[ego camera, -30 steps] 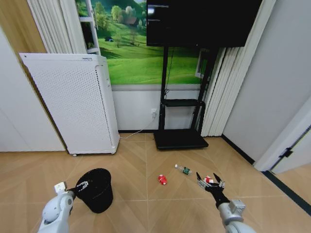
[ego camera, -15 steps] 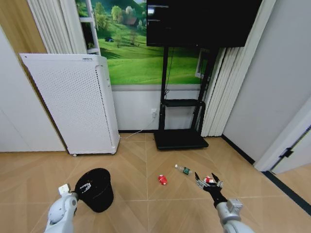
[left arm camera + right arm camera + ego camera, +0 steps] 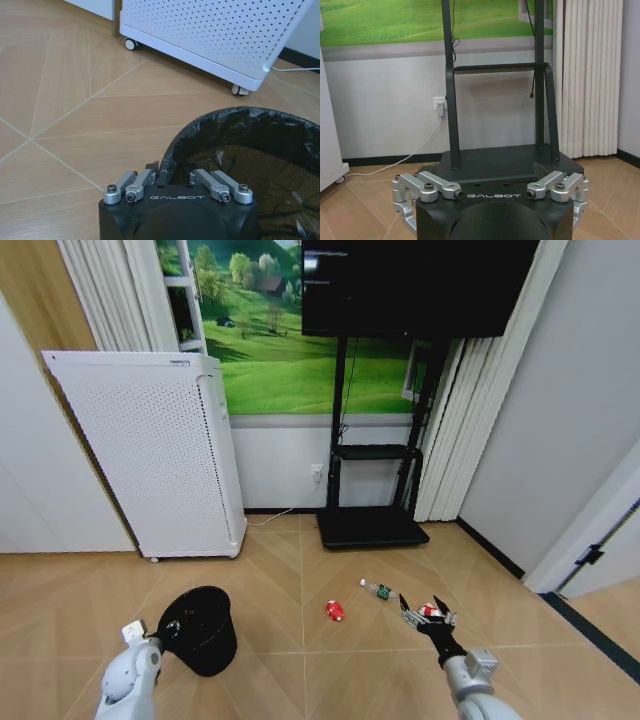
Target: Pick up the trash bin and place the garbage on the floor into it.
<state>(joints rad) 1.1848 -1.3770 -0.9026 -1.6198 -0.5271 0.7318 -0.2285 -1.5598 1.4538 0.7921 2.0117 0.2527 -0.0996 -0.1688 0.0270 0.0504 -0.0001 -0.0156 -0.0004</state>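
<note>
In the lower left of the head view the left gripper (image 3: 163,632) sits at the near rim of the black mesh trash bin (image 3: 200,630), which leans a little off upright on the herringbone wooden floor (image 3: 290,570). In the left wrist view its fingers (image 3: 150,176) are drawn close together over the liner-wrapped rim, so it appears to have the bin pinched by its edge. The right gripper (image 3: 428,618) hangs low in the lower right with its fingers spread wide and nothing between them, well above the floor and only overlapping in the head view the red-and-white packet (image 3: 429,610). The small clear bottle with a green label (image 3: 377,590) lies just to the left of it, and the red can (image 3: 335,610) lies further left, near the frame's centre, all well apart from the bin. The main risk, as I judge it, is the thin rim grip: the slack liner could slide between the fingers and the tilted bin swing or drop when raised.
</note>
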